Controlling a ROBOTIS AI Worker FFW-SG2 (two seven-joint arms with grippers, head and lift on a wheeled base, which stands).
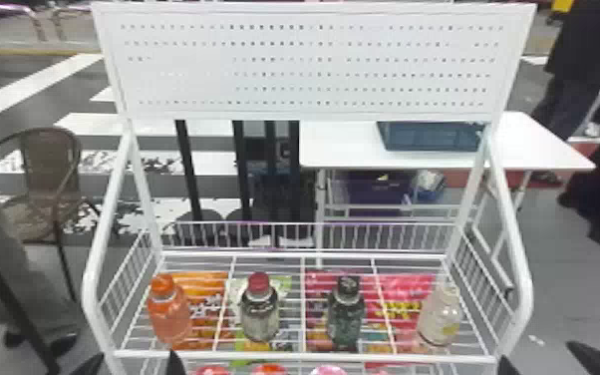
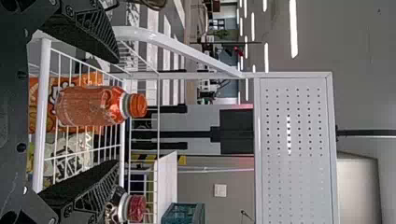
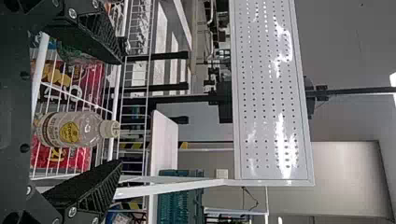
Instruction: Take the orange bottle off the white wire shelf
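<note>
On the white wire shelf, the orange bottle stands upright at the far left. My left gripper is at the bottom edge in front of it, fingers spread. In the left wrist view the orange bottle lies between the two separated fingers of the left gripper, touching neither as far as I can see. At the shelf's right front, my right gripper shows its fingertips. The right wrist view has the right gripper open, with a clear bottle beyond and between its fingers.
A red-capped bottle, a dark bottle and the pale bottle share the row. Wire side rails and thick white posts bound the shelf, with a perforated panel above. Colourful packets lie beneath the wires.
</note>
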